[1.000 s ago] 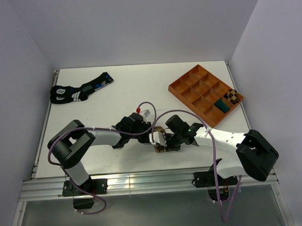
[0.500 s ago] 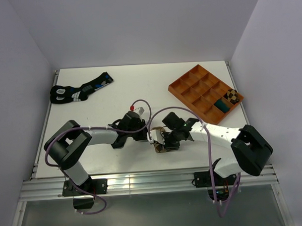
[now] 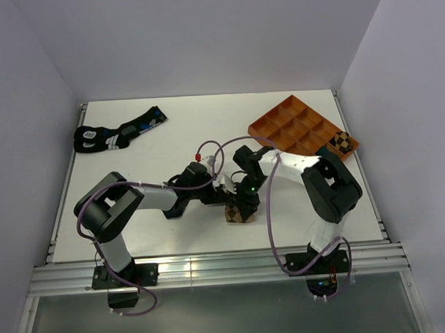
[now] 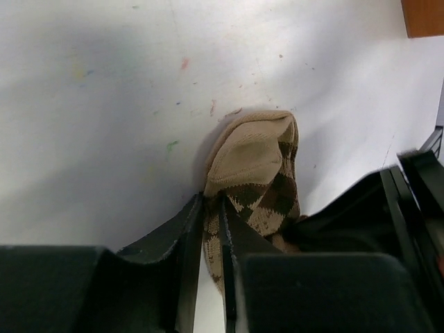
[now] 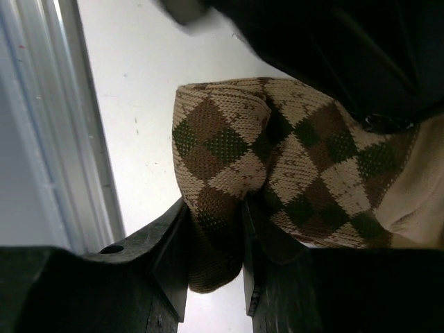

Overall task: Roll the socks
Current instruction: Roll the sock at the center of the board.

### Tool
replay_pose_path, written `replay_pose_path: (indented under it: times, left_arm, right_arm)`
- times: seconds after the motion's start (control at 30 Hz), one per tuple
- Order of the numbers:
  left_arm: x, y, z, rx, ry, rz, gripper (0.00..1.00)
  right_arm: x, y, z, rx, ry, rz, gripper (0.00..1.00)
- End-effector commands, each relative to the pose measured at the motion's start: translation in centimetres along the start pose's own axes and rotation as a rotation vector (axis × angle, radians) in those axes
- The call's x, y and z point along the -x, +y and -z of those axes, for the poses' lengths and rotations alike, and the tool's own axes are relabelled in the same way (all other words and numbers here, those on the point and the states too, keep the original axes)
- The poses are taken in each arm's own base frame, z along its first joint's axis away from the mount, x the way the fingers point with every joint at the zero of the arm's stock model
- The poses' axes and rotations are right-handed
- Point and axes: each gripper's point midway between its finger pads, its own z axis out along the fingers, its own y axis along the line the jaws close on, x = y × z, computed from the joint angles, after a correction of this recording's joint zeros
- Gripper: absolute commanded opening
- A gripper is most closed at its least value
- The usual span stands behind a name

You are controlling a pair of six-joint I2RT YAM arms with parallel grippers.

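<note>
1 tan argyle sock (image 3: 239,213) is in view, bunched into a short bundle on the white table (image 3: 178,139). It sits near the front edge, at the spot where the 2 arms meet. 2 grippers hold it, 1 from each side.

The left gripper (image 4: 215,236) is almost closed, its 2 fingers (image 4: 187,236) pinching a thin fold of the patterned fabric. The right gripper (image 5: 215,250) stands a little wider, with a thicker fold of the sock clamped between its 2 fingers (image 5: 166,243).

In the left wrist view the sock's long axis runs straight out from the fingers, and its rounded plain-tan end points away from them and rests on the table. In the right wrist view the bundle stretches across to the right of the fingers. From above it is too squat to give a clear axis.

1 orange divided tray (image 3: 272,113) sits at the far right, with 1 argyle roll (image 3: 342,141) in a corner compartment. 1 heap of black socks (image 3: 115,132) with blue and white markings lies far left; how many it holds cannot be told.
</note>
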Motion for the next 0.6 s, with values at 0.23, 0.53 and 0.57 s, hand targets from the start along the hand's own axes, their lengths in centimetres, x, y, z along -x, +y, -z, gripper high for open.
replay_pose_path:
  times: [0.23, 0.53, 0.57]
  left_arm:
    - [0.5, 1.2, 3.8, 0.004, -0.115, -0.052, 0.29]
    - [-0.7, -1.0, 6.8, -0.107, -0.184, -0.279, 0.31]
    - [-0.8, -1.5, 7.0, -0.116, -0.192, -0.304, 0.32]
  right_arm:
    - [-3.6, -2.4, -0.6, 0.077, 0.109, -0.219, 0.19]
    - [-2.7, -2.3, 0.4, 0.132, 0.136, -0.244, 0.20]
    - [-2.5, -2.3, 0.6, 0.146, 0.146, -0.255, 0.20]
